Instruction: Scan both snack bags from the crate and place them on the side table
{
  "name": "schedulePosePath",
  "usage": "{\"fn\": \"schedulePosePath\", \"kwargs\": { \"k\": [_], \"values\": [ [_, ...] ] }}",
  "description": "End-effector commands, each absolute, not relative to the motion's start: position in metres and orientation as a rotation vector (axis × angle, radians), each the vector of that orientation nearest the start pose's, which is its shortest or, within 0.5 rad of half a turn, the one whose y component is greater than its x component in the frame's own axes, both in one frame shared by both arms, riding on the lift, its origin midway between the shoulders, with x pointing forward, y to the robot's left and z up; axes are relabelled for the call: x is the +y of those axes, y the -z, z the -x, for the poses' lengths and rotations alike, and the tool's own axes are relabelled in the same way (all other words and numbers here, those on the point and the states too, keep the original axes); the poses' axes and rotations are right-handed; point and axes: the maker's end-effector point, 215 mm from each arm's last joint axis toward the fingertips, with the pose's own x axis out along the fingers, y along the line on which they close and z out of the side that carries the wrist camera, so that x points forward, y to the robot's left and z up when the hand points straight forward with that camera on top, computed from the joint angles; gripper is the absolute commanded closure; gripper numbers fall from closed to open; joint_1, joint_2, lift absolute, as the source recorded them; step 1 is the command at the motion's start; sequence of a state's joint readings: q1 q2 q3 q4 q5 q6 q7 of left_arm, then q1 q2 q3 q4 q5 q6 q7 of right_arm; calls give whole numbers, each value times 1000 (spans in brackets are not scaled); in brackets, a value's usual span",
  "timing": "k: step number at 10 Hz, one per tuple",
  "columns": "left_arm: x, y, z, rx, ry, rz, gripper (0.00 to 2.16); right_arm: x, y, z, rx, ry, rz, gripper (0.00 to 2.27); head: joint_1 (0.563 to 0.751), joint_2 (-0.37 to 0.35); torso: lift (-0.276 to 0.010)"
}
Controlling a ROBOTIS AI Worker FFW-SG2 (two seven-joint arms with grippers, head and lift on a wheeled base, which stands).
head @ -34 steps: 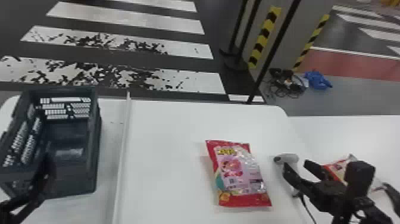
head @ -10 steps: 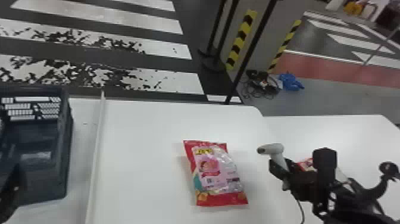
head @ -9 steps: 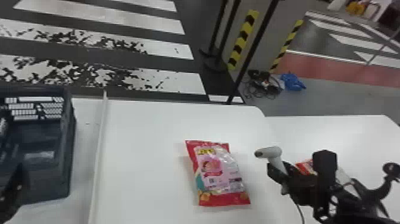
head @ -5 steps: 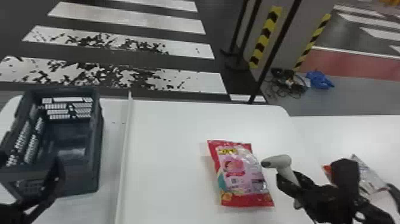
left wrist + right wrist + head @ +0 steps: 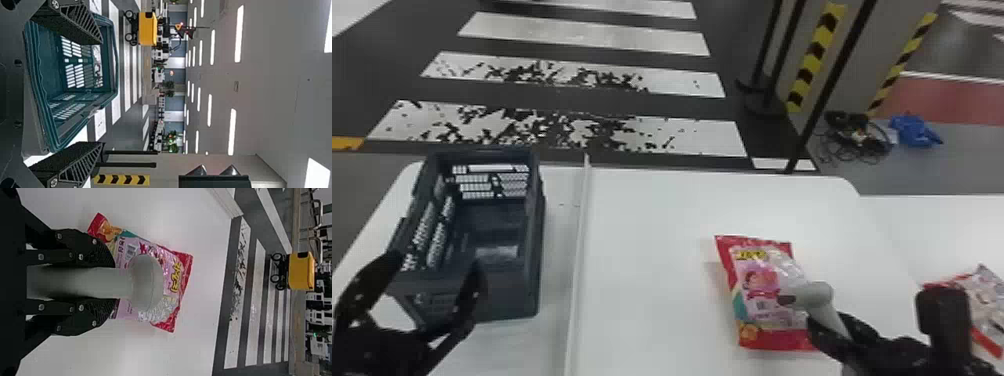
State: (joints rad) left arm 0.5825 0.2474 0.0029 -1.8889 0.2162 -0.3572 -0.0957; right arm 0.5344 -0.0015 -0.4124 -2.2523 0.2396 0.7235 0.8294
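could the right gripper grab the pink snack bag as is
Probably not: the right gripper is shut on the scanner, which would likely have to be put down first, though the bag lies close by on the table.

Snack bag 1 (image 5: 769, 300): red ends, pink mid, yel. lettering, flat on white tbl, top end twd 11-12 o'clock. Bag 2 (image 5: 986, 295): red/silvery, on side tbl (image 5: 932, 225), approx 3 o'clock of bag 1, part hidden. Crate (image 5: 507, 295): dk blue-grey, slotted walls, upright, open top, approx 9 o'clock of bag 1. Lt grey scanner (image 5: 145, 283): gripped by handle, head above bag 1.
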Motion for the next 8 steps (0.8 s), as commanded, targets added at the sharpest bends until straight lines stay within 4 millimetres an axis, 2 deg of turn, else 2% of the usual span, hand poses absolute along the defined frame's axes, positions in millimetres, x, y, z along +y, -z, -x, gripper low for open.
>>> {"fn": "schedulePosePath", "kwargs": {
  "k": [1,3,8],
  "values": [
    [248,346,-406,-87,171,0,83,-317,443,-339,678,-311,26,2243,695,-130,-98],
    [247,347,-405,-83,173,1,83,-302,442,-338,676,-349,6,2243,695,-100,-98],
    [247,346,-401,-91,175,1,83,-296,456,-340,693,-363,12,2243,695,-79,-98]
  ]
}}
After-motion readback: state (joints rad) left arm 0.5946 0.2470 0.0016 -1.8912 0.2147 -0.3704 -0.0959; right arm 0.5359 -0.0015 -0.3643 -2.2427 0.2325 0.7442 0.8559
